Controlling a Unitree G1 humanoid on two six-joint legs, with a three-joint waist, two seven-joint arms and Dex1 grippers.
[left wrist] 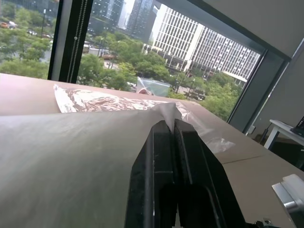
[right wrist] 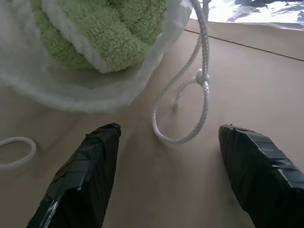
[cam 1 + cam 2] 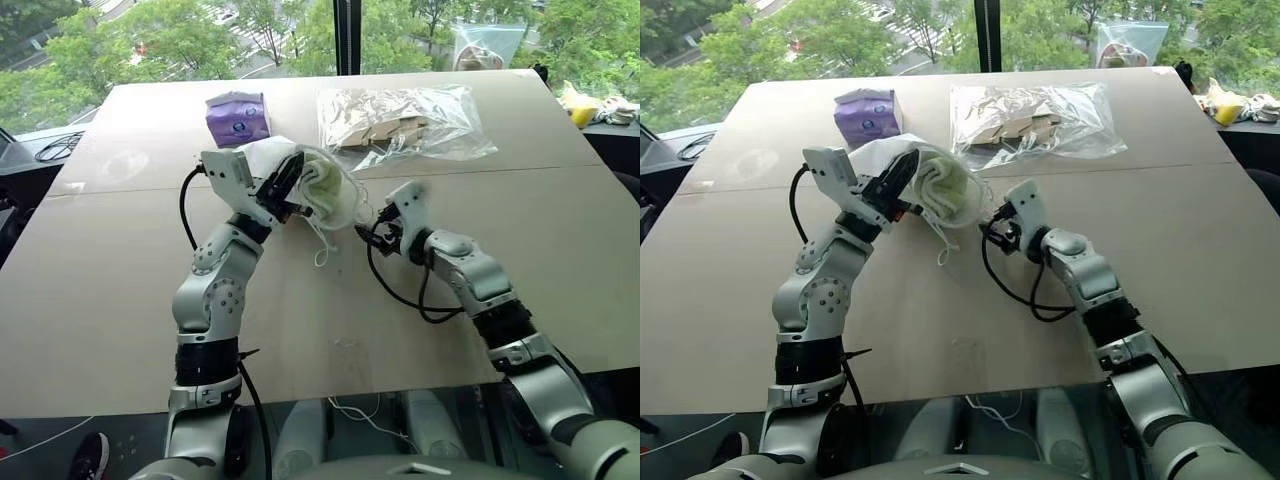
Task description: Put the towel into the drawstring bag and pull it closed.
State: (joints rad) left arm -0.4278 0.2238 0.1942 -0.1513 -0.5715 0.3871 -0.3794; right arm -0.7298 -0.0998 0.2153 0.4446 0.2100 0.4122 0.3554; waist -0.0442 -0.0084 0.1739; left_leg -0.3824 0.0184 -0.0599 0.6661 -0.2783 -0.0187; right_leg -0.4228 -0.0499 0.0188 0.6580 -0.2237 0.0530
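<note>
left gripper [image 1: 172, 130] pinching white fabric [image 1: 71, 161] — probably the drawstring bag

High-rise office or lab: large windows [image 1: 71, 42], city towers [image 1: 199, 42], bare worktable [image 3: 120, 280].

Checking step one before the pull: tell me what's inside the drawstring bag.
The green towel sits bunched inside the bag, showing through its open mouth. Whatever lies beneath the towel is covered.

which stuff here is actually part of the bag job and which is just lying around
Part of the job:
- drawstring bag, pinched in the left gripper
- towel, already inside the bag
- cord loop, on the table between the open right gripper's fingers

Just lying about:
- purple tissue pack
- clear plastic bag of wooden pieces
</note>
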